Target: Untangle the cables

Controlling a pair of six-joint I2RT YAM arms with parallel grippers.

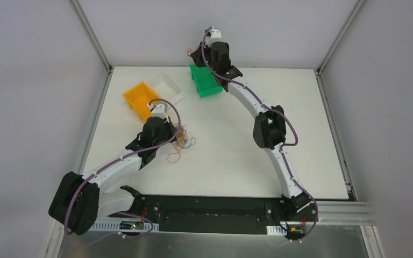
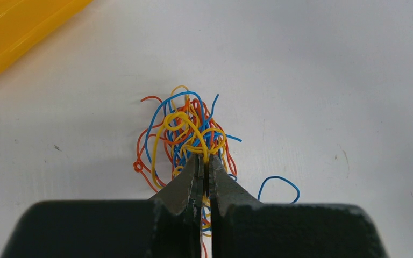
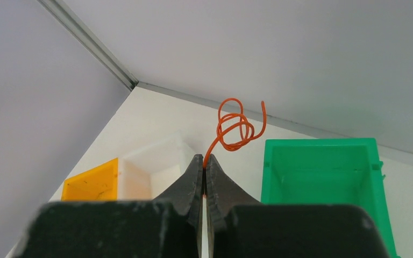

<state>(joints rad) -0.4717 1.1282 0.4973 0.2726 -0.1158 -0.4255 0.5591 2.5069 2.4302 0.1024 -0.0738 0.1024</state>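
Note:
The cables (image 2: 185, 131) lie in a tangled clump of thin orange, blue and yellow wires on the white table (image 2: 328, 80), left of centre in the top view (image 1: 183, 141). My left gripper (image 2: 205, 157) is a little above the table at the clump's left edge, shut on its strands, with a yellow loop pinched between the tips. A blue loop (image 2: 279, 185) sticks out to the right. My right gripper (image 3: 204, 157) is raised at the back of the table, shut on one curly orange cable (image 3: 236, 126) that stands up from its tips, left of the green bin (image 3: 322, 177).
An orange bin (image 1: 140, 97) and a white bin (image 1: 166, 86) stand at the back left, just behind the left gripper. The green bin (image 1: 207, 80) is at the back centre. Grey walls enclose the table on three sides.

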